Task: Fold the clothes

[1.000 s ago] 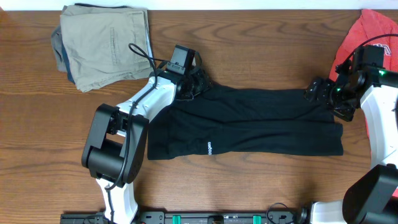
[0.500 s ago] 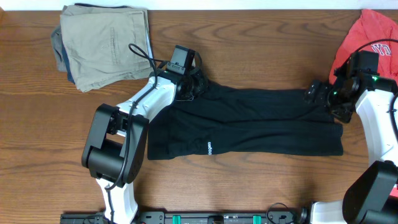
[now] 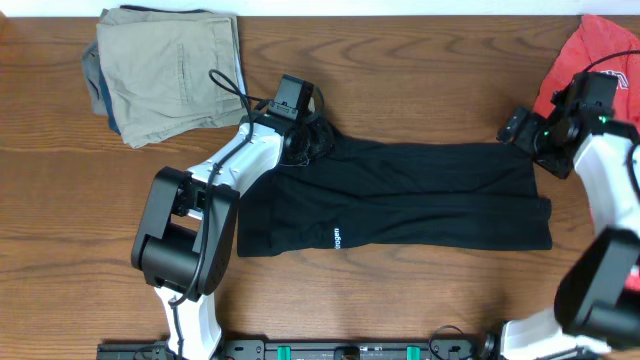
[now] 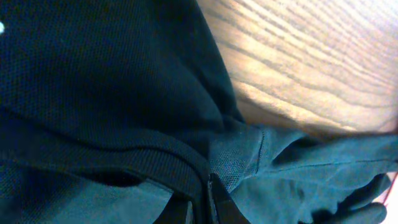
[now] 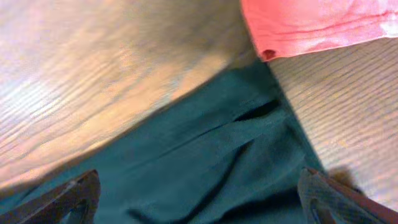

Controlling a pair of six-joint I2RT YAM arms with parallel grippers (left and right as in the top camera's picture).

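**Left clamped on top-left corner, right open over top-right corner**

- The black garment (image 3: 420,195) lies flat mid-frame on the bench (image 3: 400,80). Its long axis runs left-right in the overhead view, and the small white logo (image 3: 337,238) is near the lower-left edge.
- The left end effector (image 3: 303,140) is at the garment's upper-left corner. It is closed, with bunched black fabric pinched at the tips. The left wrist view shows the cloth gathered right into the closed tips.
- The right end effector (image 3: 518,130) is at the opposite end, over the upper-right corner. It is wide open and holds nothing. In the right wrist view its fingers (image 5: 74,196) straddle the dark fabric, with the hem corner between them. I can't tell whether the tips touch the cloth.
- Key relation: there is one end effector at each end of the same long upper edge, and the body of the garment extends from both toward the bottom of the frame. The right arm is the nearer one for the free corner, so my read is that the corner needs a grip before the edge can be carried down over the lower half.
- Risk: the red tee (image 3: 600,50) sits in the upper right of the frame, just beside that corner, and its hem is close to the black fabric in the right wrist view. A sloppy close could catch it.
- The folded khaki pile (image 3: 165,70) at upper left is well apart from all this.
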